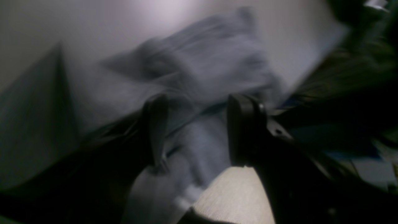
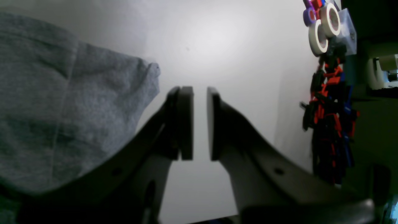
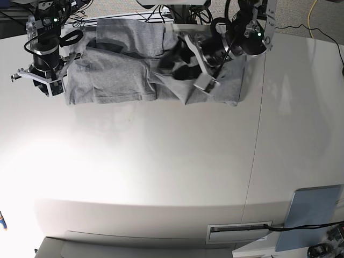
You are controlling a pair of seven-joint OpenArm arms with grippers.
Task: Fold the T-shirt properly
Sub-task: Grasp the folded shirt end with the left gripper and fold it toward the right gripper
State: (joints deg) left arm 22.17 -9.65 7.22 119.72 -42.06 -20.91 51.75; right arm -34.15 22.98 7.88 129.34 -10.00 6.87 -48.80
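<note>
White worktop (image 3: 161, 161) | T-shirt (image 3: 123, 75) blurred under my left claw (image 1: 192, 130), jaws apart | right claw (image 2: 200, 123) narrowly parted, empty, beside the hem.

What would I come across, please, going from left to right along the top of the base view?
Right gripper at the shirt's left edge → grey T-shirt spread across the white table → left gripper over the shirt's right part → bare table → grey panel, lower down at the far right.
</note>
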